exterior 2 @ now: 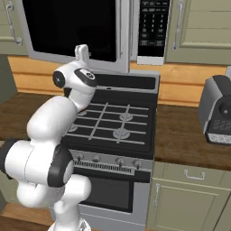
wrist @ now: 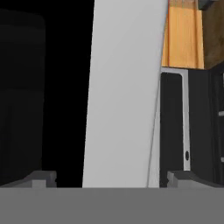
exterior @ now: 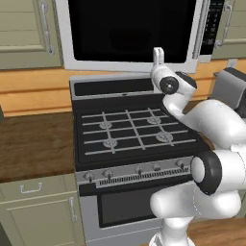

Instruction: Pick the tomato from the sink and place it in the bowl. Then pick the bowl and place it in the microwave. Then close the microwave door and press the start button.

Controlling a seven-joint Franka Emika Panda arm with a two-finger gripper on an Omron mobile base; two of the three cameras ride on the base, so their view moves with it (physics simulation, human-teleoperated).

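The microwave [exterior: 134, 62] hangs over the stove with its door [exterior: 127, 29] slightly ajar. The door's dark glass [exterior 2: 67, 27] lets nothing inside show. Its bar handle [exterior: 200, 30] runs beside the black keypad [exterior 2: 153, 27]. My gripper [exterior: 158, 54] points up at the door's lower silver frame [wrist: 124, 92], near its right half. In the hand view my gripper [wrist: 111, 178] is open, its fingertips [wrist: 43, 177] far apart, with nothing between them. From the right base view the gripper [exterior 2: 82, 51] sits in front of the door's lower edge. The tomato, bowl and sink are out of view.
Below the arm is a black gas stove [exterior: 134, 129] with knobs [exterior: 139, 169] along its front. A grey toaster [exterior 2: 219, 110] stands on the wooden counter [exterior 2: 180, 131] to the right. Another counter [exterior: 33, 144] lies to the left, and cabinets [exterior 2: 203, 27] flank the microwave.
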